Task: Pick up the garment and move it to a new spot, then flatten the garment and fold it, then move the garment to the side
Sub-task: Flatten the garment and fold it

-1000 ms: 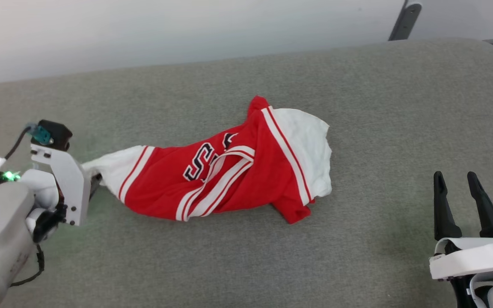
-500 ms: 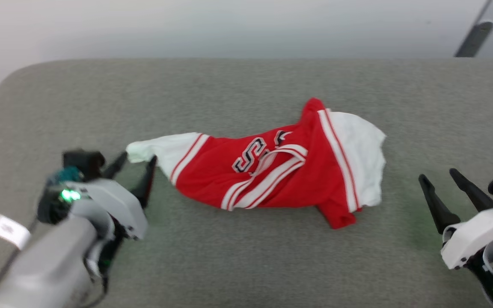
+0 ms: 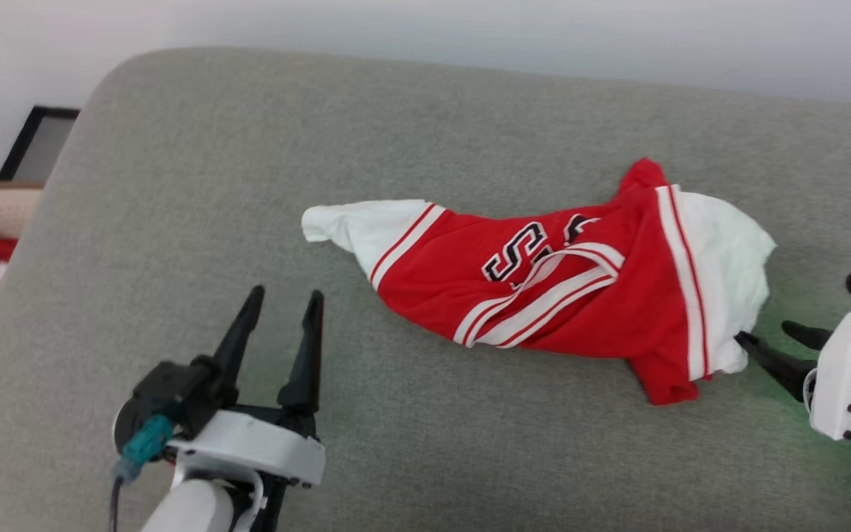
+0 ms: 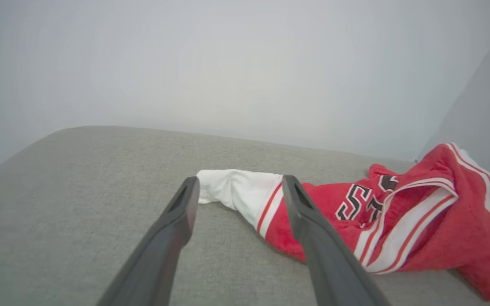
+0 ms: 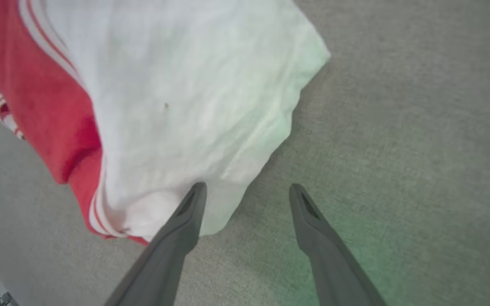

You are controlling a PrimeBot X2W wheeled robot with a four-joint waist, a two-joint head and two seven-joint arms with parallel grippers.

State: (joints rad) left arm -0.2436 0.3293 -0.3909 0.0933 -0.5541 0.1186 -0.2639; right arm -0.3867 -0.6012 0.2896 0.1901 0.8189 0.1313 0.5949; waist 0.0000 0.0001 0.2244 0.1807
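Red jersey T-shirt (image 3: 544, 295) bunched on grey cushion (image 3: 174, 185); left gripper (image 3: 286, 294) jaws wide, short of it; right gripper (image 3: 764, 331) jaws wide, one fingertip at white sleeve (image 3: 728, 251) edge; risk: pinch catches stacked layers, drags whole bunch instead of spreading.

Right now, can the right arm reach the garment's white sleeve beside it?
Probably yes: the right arm's open fingers sit at the garment's white sleeve edge, with bare cushion around them.

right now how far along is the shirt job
Done: nothing clearly; the garment lies crumpled, unfolded, on the grey surface. In hand: the right gripper is open at its white edge; the left gripper open, apart from it. Left: flattening, folding, moving aside.
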